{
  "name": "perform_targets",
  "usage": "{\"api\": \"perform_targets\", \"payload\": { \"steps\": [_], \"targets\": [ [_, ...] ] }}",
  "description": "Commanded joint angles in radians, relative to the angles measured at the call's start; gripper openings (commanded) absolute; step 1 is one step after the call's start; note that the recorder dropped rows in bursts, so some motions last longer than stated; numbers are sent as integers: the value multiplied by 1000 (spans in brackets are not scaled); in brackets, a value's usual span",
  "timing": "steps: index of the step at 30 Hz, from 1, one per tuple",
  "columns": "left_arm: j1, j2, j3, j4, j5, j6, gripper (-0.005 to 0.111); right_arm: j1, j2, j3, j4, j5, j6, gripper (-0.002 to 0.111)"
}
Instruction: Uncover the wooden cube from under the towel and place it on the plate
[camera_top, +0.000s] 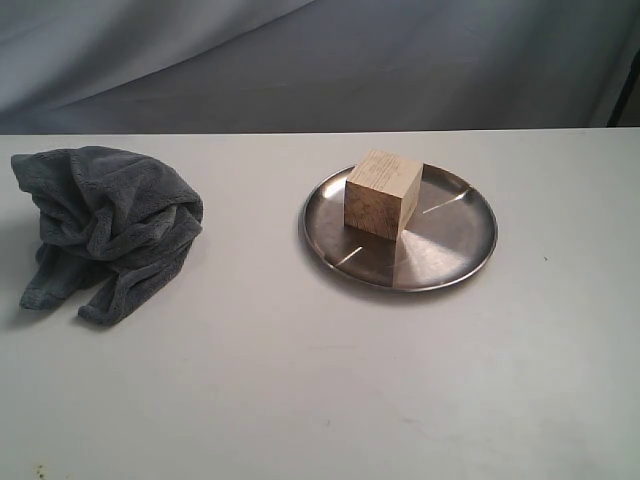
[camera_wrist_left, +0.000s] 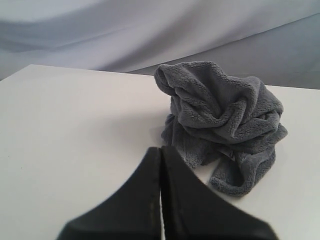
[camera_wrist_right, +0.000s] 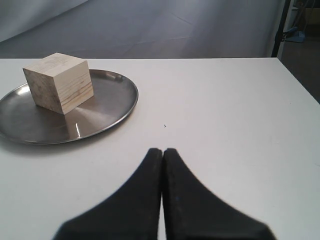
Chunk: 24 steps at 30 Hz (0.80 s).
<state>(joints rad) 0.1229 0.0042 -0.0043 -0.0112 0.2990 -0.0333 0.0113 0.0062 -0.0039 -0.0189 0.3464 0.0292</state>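
The wooden cube (camera_top: 382, 194) stands uncovered on the shiny steel plate (camera_top: 455, 240), toward its far left part; the right wrist view shows the same cube (camera_wrist_right: 59, 82) on the plate (camera_wrist_right: 107, 102). The dark grey towel (camera_top: 105, 228) lies crumpled in a heap at the table's left, also seen as the towel (camera_wrist_left: 223, 121) in the left wrist view. My left gripper (camera_wrist_left: 160, 149) is shut and empty, well short of the towel, high over the table. My right gripper (camera_wrist_right: 163, 150) is shut and empty, apart from the plate. Neither gripper shows in the exterior view.
The white table (camera_top: 320, 390) ends at a far edge before a grey cloth backdrop (camera_top: 320, 60). In the right wrist view the table edge (camera_wrist_right: 300, 87) runs close by, with a dark stand (camera_wrist_right: 280, 27) beyond it.
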Motion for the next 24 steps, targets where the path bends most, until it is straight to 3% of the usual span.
{"api": "perform_targets", "payload": {
  "steps": [1,5,24],
  "targets": [
    [-76,-4,4,11,-7,-7,0,5,-6,4,-4,-3,3,0],
    [-112,-4,4,11,-9,18,0,5,-6,4,-4,-3,3,0],
    [-112,-4,4,11,-9,14,0,5,-6,4,-4,-3,3,0]
  ]
}}
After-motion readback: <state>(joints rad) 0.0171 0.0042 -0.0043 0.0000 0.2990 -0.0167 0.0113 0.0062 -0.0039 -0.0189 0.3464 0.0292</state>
